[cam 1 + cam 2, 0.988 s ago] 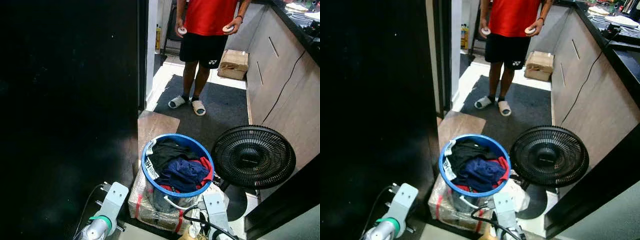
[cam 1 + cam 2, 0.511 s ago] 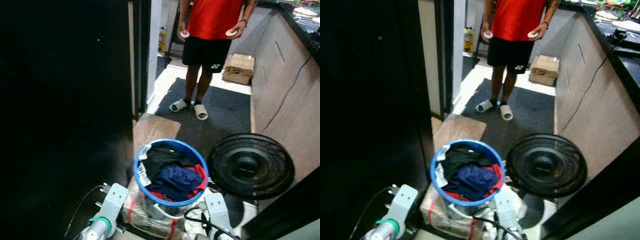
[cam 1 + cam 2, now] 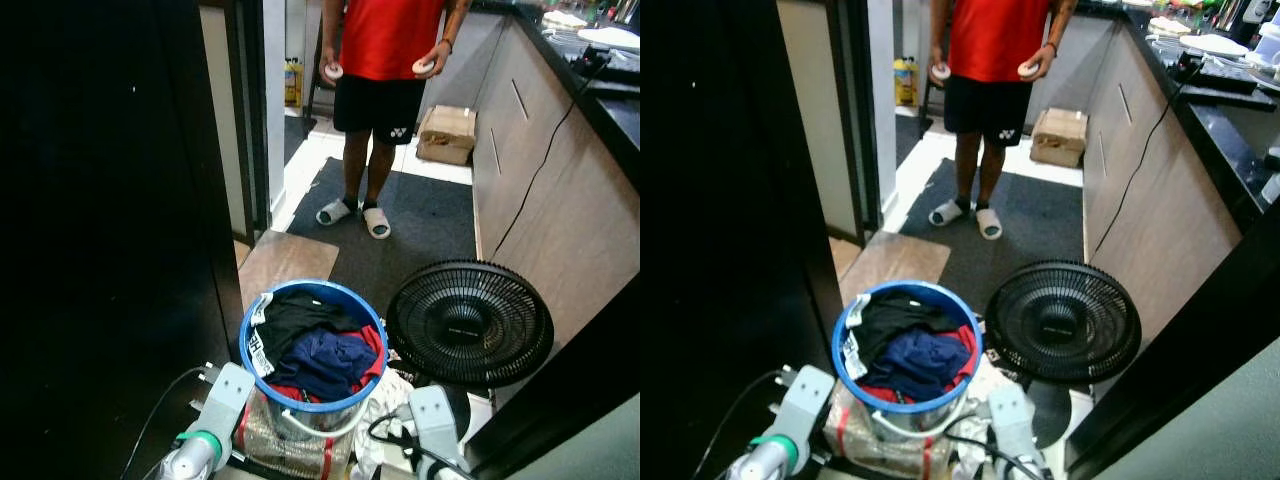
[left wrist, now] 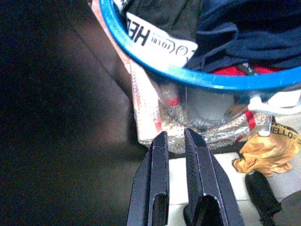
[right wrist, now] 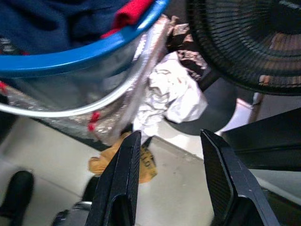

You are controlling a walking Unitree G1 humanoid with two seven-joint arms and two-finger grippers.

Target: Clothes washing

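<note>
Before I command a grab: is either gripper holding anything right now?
No. The left gripper is shut on nothing, and the right gripper is open, both short of the blue basket.

A white garment label (image 4: 162, 41) reads "HE" and "(10 LM"; the yellow bag (image 4: 268, 151) reads "HELLO".

— i see a dark grey mat (image 3: 420, 225) on pale floor, wood-grain cabinets (image 3: 540, 190) along the right.
— on my feed, a black door (image 3: 110, 230) fills the left; a cardboard box (image 3: 446, 134) sits beyond.

Glossy blue plastic basket (image 3: 262, 318), cloth clothes (image 3: 318, 345)
</note>
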